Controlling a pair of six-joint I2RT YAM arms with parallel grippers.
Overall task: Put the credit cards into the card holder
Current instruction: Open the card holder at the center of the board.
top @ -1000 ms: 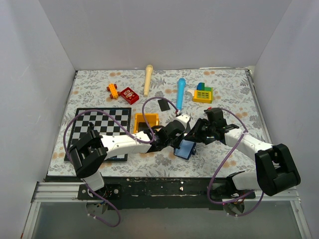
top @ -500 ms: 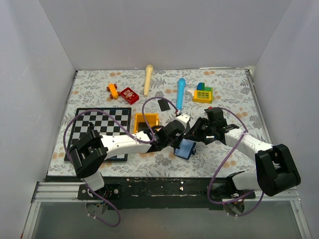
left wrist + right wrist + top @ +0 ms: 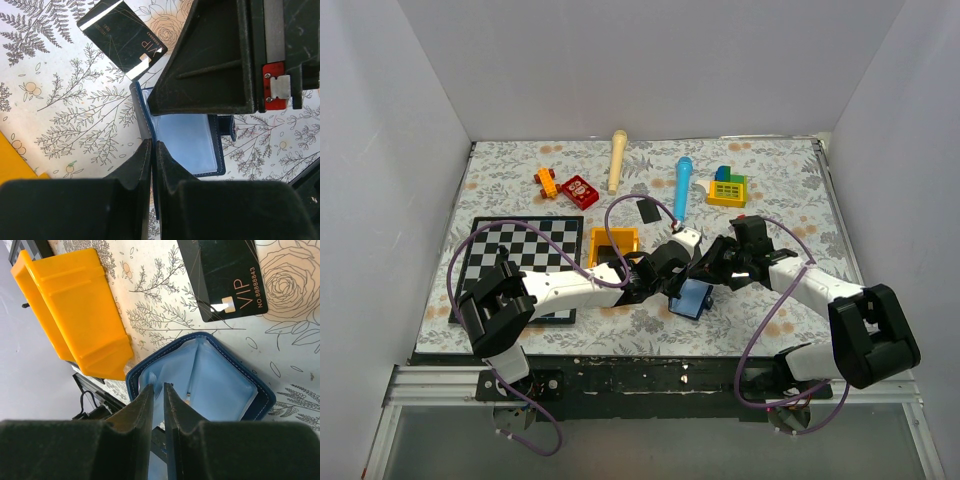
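Right gripper (image 3: 158,388) eases closed, hold unclear; left gripper (image 3: 151,146) pinches holder (image 3: 220,385) open; card (image 3: 225,275) at its 1 o'clock, not yet in.

Observed holder (image 3: 220,385) lying open on floral counter (image 3: 155,315), pale blue lining up. Noted black card (image 3: 225,275) marked VIP flat just beside its far edge. Noted orange bin (image 3: 75,305) at left. Found hand (image 3: 158,390) over holder's rim, narrow slit between fingers; grip undetermined.

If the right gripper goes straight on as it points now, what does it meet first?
Most likely the light blue inside of the open card holder, directly ahead of the right gripper; how near is unclear.
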